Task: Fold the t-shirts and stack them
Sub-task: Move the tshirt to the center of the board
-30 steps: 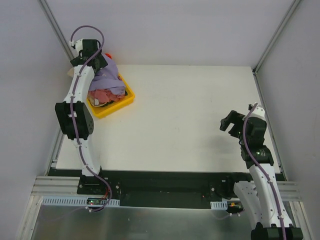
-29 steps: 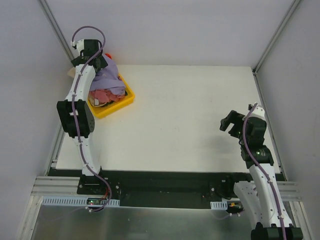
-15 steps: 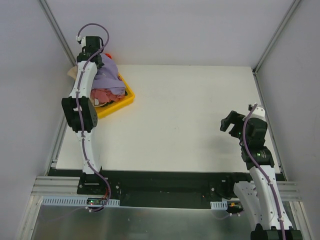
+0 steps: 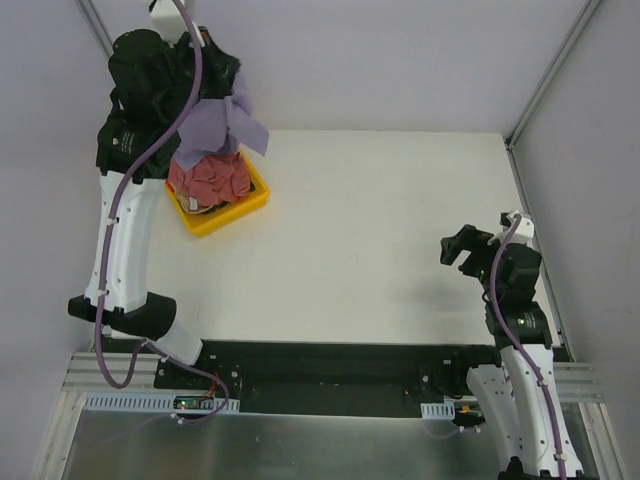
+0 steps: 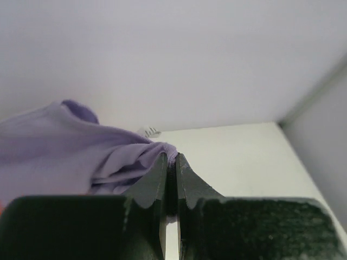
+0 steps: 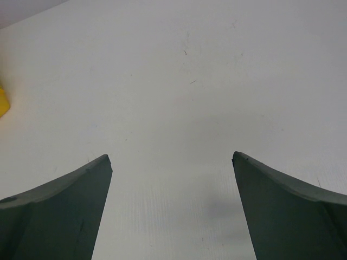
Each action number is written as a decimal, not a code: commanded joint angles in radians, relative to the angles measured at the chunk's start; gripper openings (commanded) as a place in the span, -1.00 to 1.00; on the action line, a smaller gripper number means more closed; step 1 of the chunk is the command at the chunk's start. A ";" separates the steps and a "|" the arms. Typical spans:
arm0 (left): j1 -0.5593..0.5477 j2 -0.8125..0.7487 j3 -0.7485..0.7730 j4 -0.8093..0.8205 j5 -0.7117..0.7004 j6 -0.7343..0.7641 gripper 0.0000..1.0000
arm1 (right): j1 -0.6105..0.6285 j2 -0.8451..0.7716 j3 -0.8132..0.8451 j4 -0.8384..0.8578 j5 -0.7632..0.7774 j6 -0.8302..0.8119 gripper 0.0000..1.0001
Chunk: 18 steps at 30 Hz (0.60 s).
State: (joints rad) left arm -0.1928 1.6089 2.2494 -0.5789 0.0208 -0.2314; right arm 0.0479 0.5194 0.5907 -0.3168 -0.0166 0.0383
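Up at the far left corner of the tabletop (image 4: 380, 220), the left gripper (image 5: 171, 157) is clamped tight on the lavender t-shirt (image 4: 215, 125), and its two dark fingers (image 5: 157, 179) are pressed together with only a pinch of purple hem between them. The shirt hangs from that grip in a loose drape, raised above the yellow tray (image 4: 225, 215), with its lower folds reaching down to the pile. From the left wrist view the cloth spills away to the left of the jaws, and a small white neck label (image 5: 148, 131) peeks out just behind the fold. Below it, the pink-red t-shirt (image 4: 210, 180) lies bunched in the tray and fills most of it. A pale scrap shows at the near edge of that pile, but whether it is the beige shirt cannot be told. Over by the right edge of the tabletop, the right gripper (image 4: 455, 248) hovers well apart from the tray with its fingers spread wide and nothing between them but bare white surface. Only a sliver of yellow shows at the left border of its wrist view.
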 commanded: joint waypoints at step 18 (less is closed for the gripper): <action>-0.600 0.167 0.320 0.310 0.393 -0.030 -1.00 | -0.003 -0.160 -0.026 0.082 0.122 0.008 0.92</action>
State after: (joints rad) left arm -0.6971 1.7786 2.5160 -0.4213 0.3492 -0.2737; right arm 0.0479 0.3893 0.5804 -0.2955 0.0612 0.0414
